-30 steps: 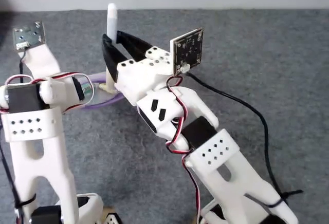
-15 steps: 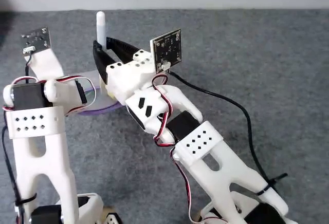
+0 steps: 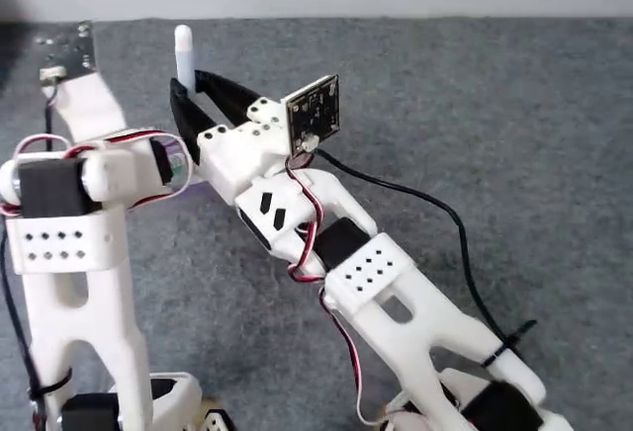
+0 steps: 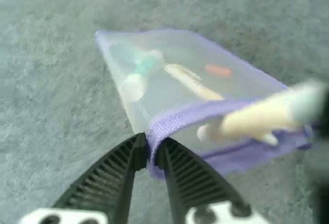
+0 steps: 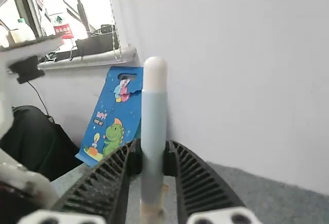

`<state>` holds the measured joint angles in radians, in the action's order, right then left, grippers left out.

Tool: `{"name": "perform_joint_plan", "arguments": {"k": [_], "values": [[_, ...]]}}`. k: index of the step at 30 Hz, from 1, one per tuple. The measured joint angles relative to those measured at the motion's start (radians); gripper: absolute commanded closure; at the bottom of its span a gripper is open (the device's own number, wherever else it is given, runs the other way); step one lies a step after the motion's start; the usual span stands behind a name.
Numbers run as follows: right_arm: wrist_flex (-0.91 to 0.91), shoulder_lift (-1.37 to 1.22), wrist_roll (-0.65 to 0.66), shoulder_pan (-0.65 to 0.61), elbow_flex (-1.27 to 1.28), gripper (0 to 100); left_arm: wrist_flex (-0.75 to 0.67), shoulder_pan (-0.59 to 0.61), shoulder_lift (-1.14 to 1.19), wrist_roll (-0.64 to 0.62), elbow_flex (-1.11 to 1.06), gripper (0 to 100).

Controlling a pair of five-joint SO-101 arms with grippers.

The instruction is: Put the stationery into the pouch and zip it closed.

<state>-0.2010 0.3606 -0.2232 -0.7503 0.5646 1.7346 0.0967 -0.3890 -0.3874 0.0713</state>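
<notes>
A clear pouch with a purple fabric edge point(image 4: 205, 88) is held up above the grey carpet, with a green-and-white pen and a yellow pencil inside. My left gripper point(image 4: 152, 154) is shut on the pouch's purple edge. In the high view a strip of the pouch point(image 3: 183, 154) peeks out between the two arms. My right gripper point(image 5: 152, 160) is shut on a pale blue pen with a white cap point(image 5: 153, 131), held upright; its cap point(image 3: 183, 41) rises above the black fingers point(image 3: 213, 95). The pen's cream lower end point(image 4: 257, 118) is at the pouch's mouth.
Grey carpet point(image 3: 514, 125) covers the table, with open room on the right. A black cable point(image 3: 435, 214) trails from the right arm's camera board. A white wall stands behind, with a blue picture bag point(image 5: 113, 118) leaning on it.
The right arm has carried the pen leftwards and a little lower. The left arm has shifted slightly; its grip on the pouch stays.
</notes>
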Motion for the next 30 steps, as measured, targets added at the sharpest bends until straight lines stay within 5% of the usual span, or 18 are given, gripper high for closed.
{"name": "perform_joint_plan", "arguments": {"k": [7, 14, 24, 30], "values": [[-0.069, -0.072, 0.038, 0.000, 0.020, 97.2, 0.000, -0.028, 0.000, -0.006, 0.018, 99], [0.031, -0.034, 0.072, -0.002, 0.126, 77.4, -0.003, 0.026, 0.000, -0.005, 0.018, 99], [0.319, 0.224, 0.077, 0.011, 0.140, 99.8, -0.028, 0.029, 0.000, 0.000, 0.018, 99], [0.466, 0.356, 0.066, 0.097, 0.140, 99.1, -0.029, 0.029, 0.000, 0.000, 0.018, 99]]}}
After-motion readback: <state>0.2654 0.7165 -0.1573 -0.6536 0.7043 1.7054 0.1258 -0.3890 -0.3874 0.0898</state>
